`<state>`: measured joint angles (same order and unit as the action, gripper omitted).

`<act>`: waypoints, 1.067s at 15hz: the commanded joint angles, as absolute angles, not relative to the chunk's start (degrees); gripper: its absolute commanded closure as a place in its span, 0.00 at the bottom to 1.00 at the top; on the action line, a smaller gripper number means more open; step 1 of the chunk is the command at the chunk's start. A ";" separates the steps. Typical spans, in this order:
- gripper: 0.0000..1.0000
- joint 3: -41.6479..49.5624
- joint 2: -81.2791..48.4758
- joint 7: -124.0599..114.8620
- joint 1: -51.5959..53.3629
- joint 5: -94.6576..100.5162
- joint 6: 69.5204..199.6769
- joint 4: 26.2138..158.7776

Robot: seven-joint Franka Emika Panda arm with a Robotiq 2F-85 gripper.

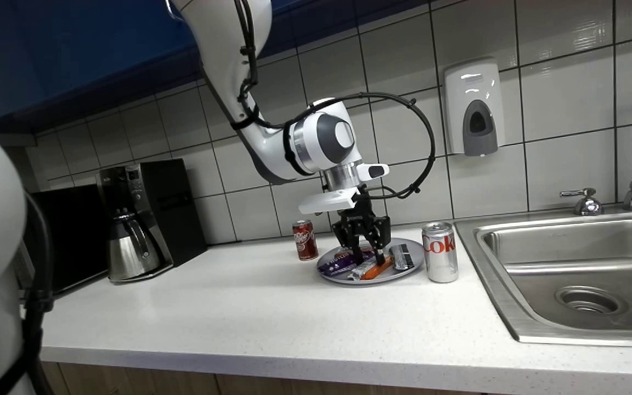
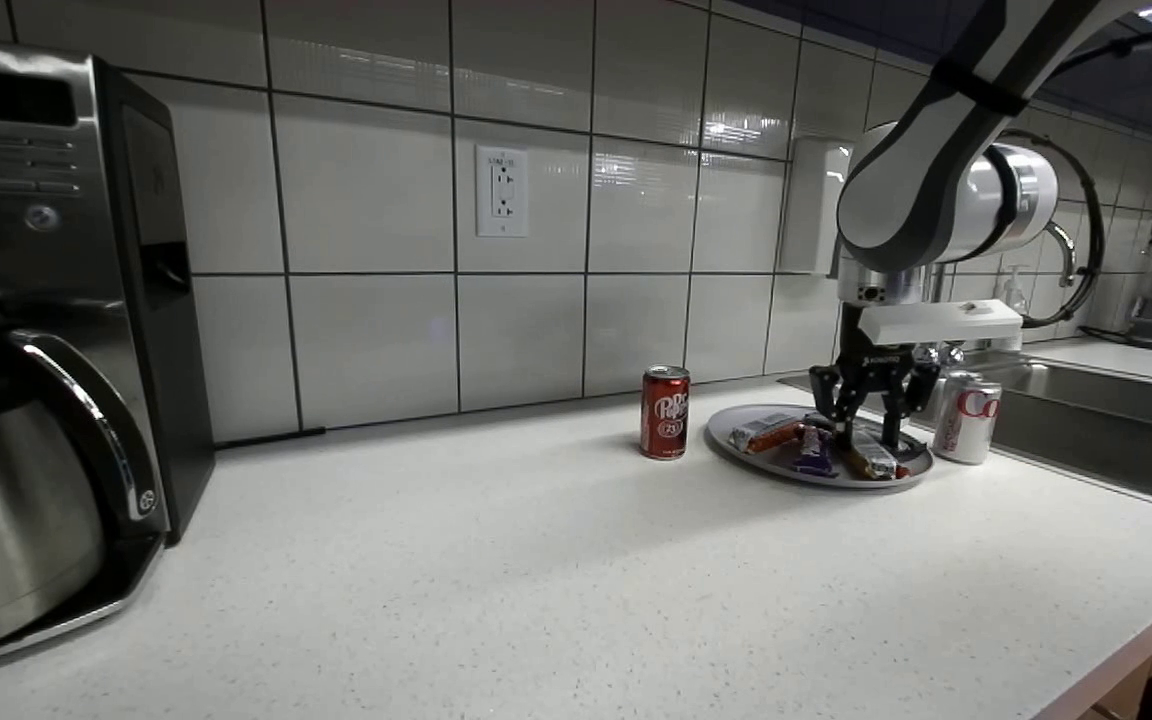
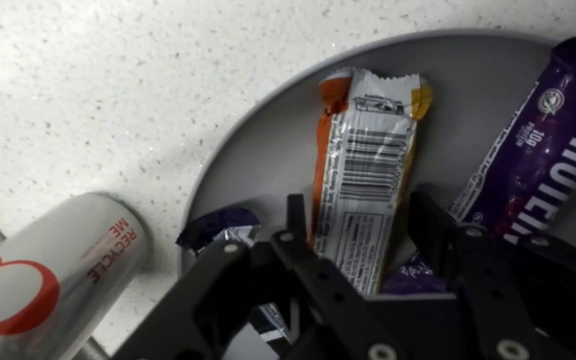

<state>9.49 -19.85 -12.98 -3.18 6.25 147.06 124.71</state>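
Note:
My gripper (image 3: 358, 210) is open, its fingers low over a grey plate (image 3: 278, 145). In the wrist view a white and orange wrapped bar (image 3: 370, 150) with a barcode lies between the fingers, with small gaps visible at both sides. The bar also shows under the gripper (image 1: 370, 260) in an exterior view (image 1: 377, 269). A purple protein bar (image 3: 543, 150) lies beside the right finger. A dark wrapped bar (image 1: 402, 257) lies on the plate's other side, partly hidden by the left finger in the wrist view. A reddish-orange bar (image 2: 768, 432) also lies on the plate.
A silver Coke can (image 1: 440, 258) stands close beside the plate, near the steel sink (image 1: 491, 274). A red Dr Pepper can (image 2: 664, 412) stands on the plate's opposite side. A coffee maker (image 1: 154, 219) stands farther along the white counter (image 1: 228, 312). A tiled wall rises behind.

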 commanded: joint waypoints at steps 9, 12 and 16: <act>0.00 9.25 -10.61 -8.78 -3.73 6.84 145.22 130.87; 0.00 9.16 -5.82 -6.21 -4.08 7.21 145.35 134.77; 0.00 8.92 1.62 -2.90 -4.53 8.06 145.10 140.56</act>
<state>9.58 -6.15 -5.97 -3.43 6.77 146.60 134.85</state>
